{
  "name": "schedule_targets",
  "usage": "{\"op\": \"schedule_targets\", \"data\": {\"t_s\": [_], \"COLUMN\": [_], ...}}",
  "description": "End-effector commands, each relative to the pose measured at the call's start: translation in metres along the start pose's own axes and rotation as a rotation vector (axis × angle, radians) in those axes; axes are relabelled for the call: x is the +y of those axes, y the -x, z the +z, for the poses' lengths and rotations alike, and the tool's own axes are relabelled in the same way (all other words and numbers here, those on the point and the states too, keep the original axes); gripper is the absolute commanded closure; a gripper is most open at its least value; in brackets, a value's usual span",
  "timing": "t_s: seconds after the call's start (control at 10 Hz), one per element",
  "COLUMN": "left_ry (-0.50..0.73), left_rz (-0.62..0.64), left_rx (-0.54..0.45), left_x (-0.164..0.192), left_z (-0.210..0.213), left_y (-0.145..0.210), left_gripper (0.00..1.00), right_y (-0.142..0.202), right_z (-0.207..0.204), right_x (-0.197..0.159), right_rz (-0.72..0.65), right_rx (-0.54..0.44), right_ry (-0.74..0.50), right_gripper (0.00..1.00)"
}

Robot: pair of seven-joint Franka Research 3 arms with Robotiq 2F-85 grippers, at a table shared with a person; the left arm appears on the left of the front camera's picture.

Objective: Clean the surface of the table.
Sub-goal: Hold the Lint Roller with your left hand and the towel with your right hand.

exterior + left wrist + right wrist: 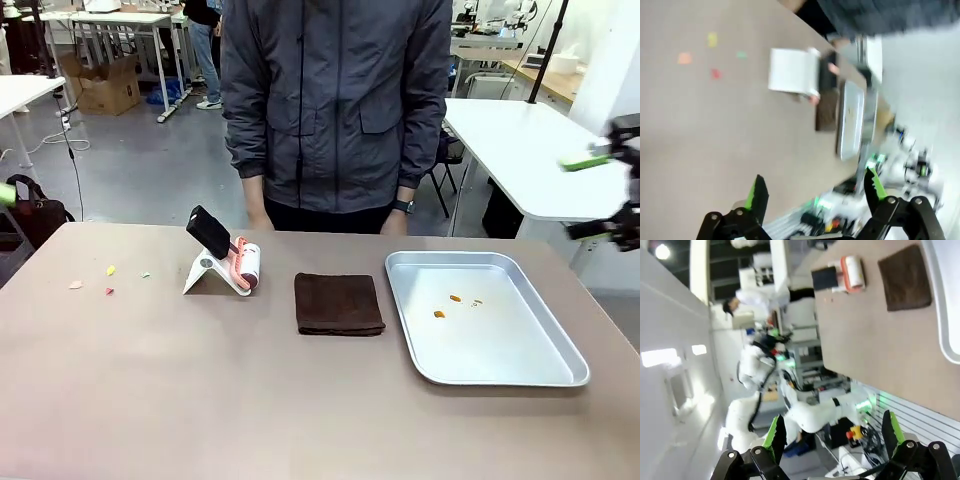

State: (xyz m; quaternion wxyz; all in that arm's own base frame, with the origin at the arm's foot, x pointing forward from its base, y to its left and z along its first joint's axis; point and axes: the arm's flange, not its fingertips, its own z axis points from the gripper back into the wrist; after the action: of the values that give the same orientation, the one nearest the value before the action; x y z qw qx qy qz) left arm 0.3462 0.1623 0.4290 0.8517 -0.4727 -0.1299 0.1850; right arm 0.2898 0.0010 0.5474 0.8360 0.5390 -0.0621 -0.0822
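Note:
The brownish-taupe table [200, 390] carries a few small coloured scraps [109, 280] near its left end; the left wrist view shows the same scraps [710, 55]. In that view my left gripper [815, 190] hangs open high over the table [715, 145], nothing between its green pads. At the picture's right edge my right gripper [592, 195] is open in the air beyond the table's end, also empty. The right wrist view shows this gripper [832, 432] looking along the table [865, 345].
A lint roller on a white stand [225, 262] sits left of centre, a folded brown cloth [339, 303] in the middle, and a silver tray [520, 370] with orange crumbs [446, 306] on the right. A person in a grey jacket [335, 100] stands at the far edge.

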Motion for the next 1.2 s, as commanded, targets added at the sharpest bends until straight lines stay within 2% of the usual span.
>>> {"op": "schedule_targets", "data": {"t_s": [0.0,0.2,0.3,0.4,0.5,0.6,1.1], "left_ry": [0.14,0.24,0.285,0.275,0.226,0.266,0.266], "left_rz": [0.094,0.189,0.205,0.213,0.208,0.213,0.213], "left_rx": [-0.109,-0.236,-0.273,-0.282,-0.282,-0.25,-0.25], "left_x": [0.08,0.029,0.003,0.005,-0.002,0.021,0.021], "left_z": [-0.06,-0.018,-0.017,-0.02,-0.029,-0.009,-0.009], "left_y": [-0.008,0.021,0.039,0.043,0.047,-0.004,-0.004], "left_gripper": [0.0,0.0,0.0,0.0,0.0,0.0,0.0], "right_y": [0.073,0.077,0.075,0.073,0.069,0.0,0.0], "right_z": [-0.004,0.014,0.021,0.024,0.024,0.1,0.1], "right_x": [-0.108,-0.152,-0.168,-0.175,-0.176,-0.125,-0.125], "right_rz": [-0.016,0.013,-0.003,0.011,0.009,-0.024,-0.024], "right_rx": [-0.067,-0.07,-0.095,-0.125,-0.176,-0.104,-0.104], "right_ry": [-0.022,0.034,0.009,-0.002,0.01,0.02,0.02], "right_gripper": [0.0,0.0,0.0,0.0,0.0,0.0,0.0]}}
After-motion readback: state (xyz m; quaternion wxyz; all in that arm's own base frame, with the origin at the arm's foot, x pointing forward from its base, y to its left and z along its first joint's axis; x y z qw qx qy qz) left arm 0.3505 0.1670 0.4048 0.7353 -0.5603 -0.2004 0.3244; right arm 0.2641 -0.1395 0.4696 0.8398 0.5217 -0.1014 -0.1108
